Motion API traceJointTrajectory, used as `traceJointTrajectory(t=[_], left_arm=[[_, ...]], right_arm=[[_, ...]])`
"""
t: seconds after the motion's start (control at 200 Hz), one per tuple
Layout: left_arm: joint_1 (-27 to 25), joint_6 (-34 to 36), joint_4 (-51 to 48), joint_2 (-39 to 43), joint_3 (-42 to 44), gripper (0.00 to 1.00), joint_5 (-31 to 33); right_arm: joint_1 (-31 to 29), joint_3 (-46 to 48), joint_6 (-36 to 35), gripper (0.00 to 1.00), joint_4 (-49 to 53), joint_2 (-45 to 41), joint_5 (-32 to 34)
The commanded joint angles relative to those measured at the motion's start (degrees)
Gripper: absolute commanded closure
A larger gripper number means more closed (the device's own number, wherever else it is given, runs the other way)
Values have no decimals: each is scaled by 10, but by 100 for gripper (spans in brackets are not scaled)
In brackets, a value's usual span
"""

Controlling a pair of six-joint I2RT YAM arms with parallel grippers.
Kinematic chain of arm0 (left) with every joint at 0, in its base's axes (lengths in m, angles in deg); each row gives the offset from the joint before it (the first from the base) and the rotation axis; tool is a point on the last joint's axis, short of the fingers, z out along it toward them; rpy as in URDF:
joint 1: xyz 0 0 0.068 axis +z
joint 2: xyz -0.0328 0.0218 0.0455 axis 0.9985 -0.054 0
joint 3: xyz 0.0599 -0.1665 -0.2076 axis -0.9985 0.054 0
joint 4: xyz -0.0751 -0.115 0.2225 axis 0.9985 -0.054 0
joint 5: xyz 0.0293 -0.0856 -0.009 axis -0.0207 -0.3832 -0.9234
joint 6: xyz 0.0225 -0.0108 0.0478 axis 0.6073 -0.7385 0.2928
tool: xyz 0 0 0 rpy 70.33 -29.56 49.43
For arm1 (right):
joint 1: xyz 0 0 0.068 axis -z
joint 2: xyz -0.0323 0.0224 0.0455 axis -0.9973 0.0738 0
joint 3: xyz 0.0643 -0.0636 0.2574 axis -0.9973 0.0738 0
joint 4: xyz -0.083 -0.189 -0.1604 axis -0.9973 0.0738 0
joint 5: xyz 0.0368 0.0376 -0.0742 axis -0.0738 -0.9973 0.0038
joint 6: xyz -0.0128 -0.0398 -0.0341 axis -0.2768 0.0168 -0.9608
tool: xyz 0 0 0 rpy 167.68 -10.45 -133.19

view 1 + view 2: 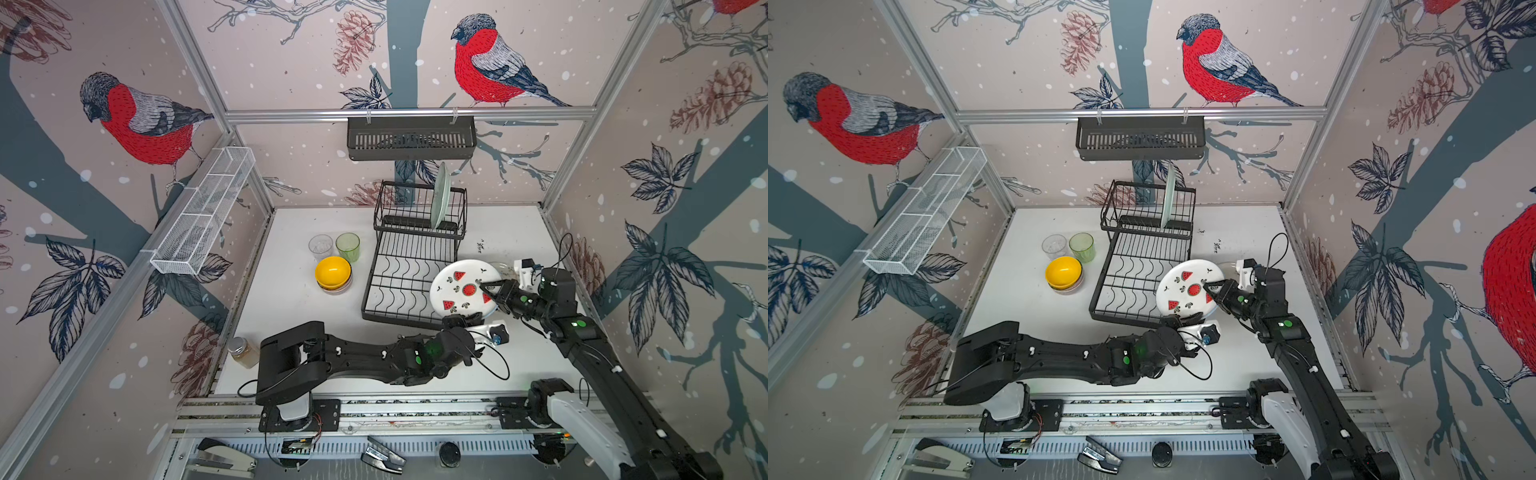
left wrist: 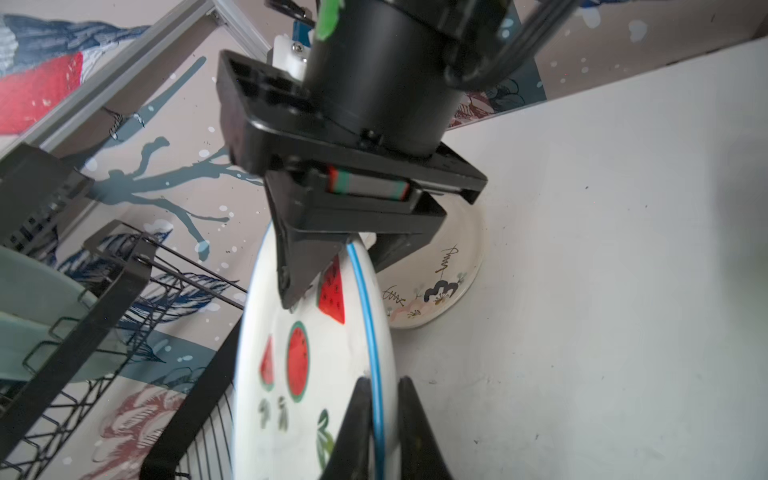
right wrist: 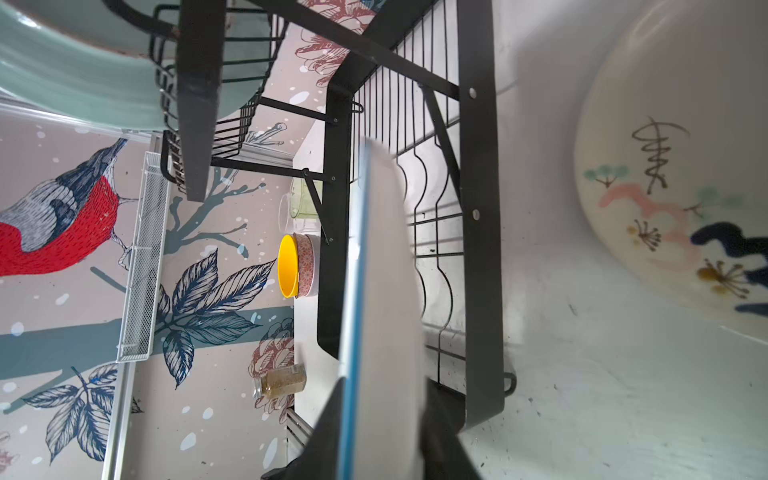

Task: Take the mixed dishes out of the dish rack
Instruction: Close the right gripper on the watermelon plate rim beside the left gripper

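**At the rack's near right corner: two pincers, one plate**

Right of centre in both top views, the watermelon plate point(image 1: 463, 289) hangs tilted over the near right corner of the dish rack point(image 1: 409, 274), with its painted face turned up toward the camera. Whether it touches the wires, I cannot tell.

The left gripper point(image 1: 460, 320) pinches the plate's lower rim. Its jaws are narrow, and the left wrist view shows its fingers point(image 2: 355, 424) on either side of the blue edge.

The right gripper point(image 1: 487, 291) is closing on the rim at the plate's right side. The right wrist view shows the plate edge-on between its fingers point(image 3: 328, 436).

The mint plate point(image 1: 440, 195) stands upright in the raised basket at the rack's far end, upper centre of the frame.

Left of the rack on the white table point(image 1: 282, 299), the clear tumbler point(image 1: 320, 247) and pale-green tumbler point(image 1: 348, 246) stand side by side. Just below them in frame, the yellow bowl point(image 1: 332, 272) is nested on a pink-patterned bowl point(image 3: 308, 266).

A cream plate point(image 3: 665, 187) with painted blossoms lies flat on the table just right of the rack, mostly hidden behind the watermelon plate in the top views.

A small jar point(image 1: 243, 351) sits at the table's lower left edge.
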Motion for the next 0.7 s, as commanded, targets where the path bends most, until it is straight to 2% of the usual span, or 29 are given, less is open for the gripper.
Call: traceJointTrajectory(t=[0.0, 0.105, 0.46, 0.67, 0.69], left_arm=[[-2, -2, 111, -3, -8, 100, 36], [-3, 1, 116, -8, -8, 100, 42], [-3, 1, 138, -13, 0, 100, 71], [-2, -1, 150, -18, 1, 60, 85], [-2, -1, 151, -18, 1, 53, 86]], right_arm=[[9, 4, -10, 94, -20, -3, -21], [17, 8, -9, 98, -20, -2, -26], [34, 11, 0, 100, -31, -3, -39], [42, 13, 7, 100, -33, -8, -46], [43, 13, 7, 100, -33, -8, -47]])
